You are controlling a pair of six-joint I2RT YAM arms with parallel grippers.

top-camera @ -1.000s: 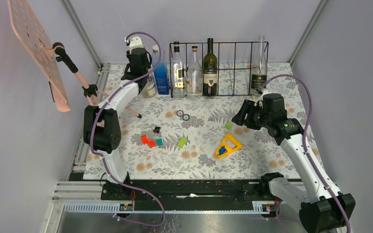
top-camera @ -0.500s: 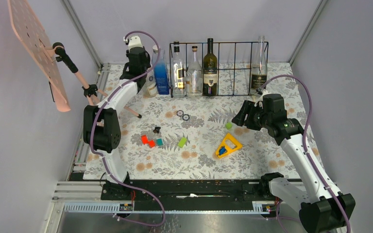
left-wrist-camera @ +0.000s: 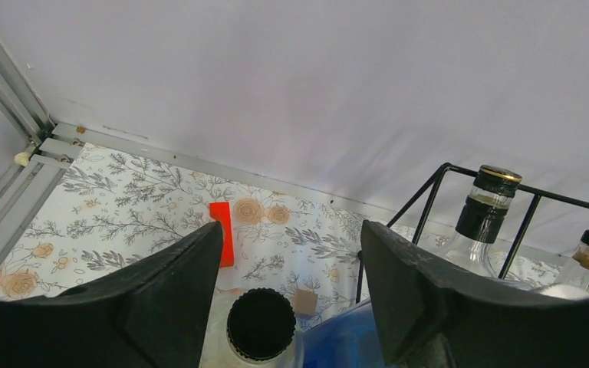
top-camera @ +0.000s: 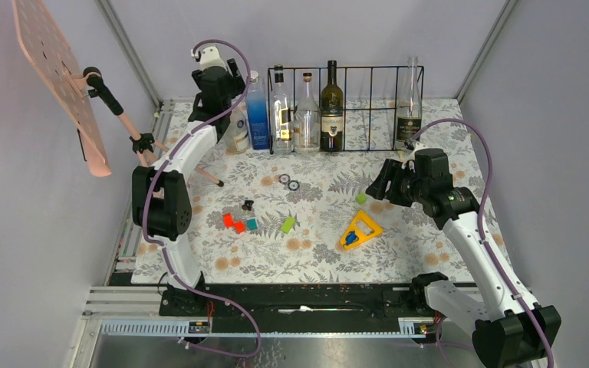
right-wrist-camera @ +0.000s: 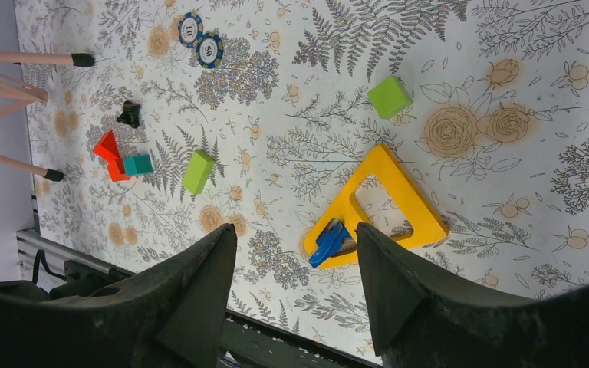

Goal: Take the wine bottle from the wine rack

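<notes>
Well in front of the wine rack (top-camera: 376,67), on the flowered surface (top-camera: 314,261), lie one yellow triangle (top-camera: 370,225), two green blocks (top-camera: 287,224), two red blocks (top-camera: 228,220) and one teal block (top-camera: 252,224). Nearer the rack lie two chips (top-camera: 284,179). The right claw (right-wrist-camera: 293,228) hangs before the rack's right end, fingers moderately apart and holding nothing, as it was a second ago. Four bottles stand along the rack. The one dark wine bottle (top-camera: 331,107) is third from the rack's left end, upright, long axis vertical, neck up. Just left of the rack stand one blue bottle (top-camera: 257,115) and one small black-capped bottle (left-wrist-camera: 261,326). The left claw (left-wrist-camera: 291,230), closed and lower a second ago, has lifted and now stands wide above that cap, gripping nothing.
</notes>
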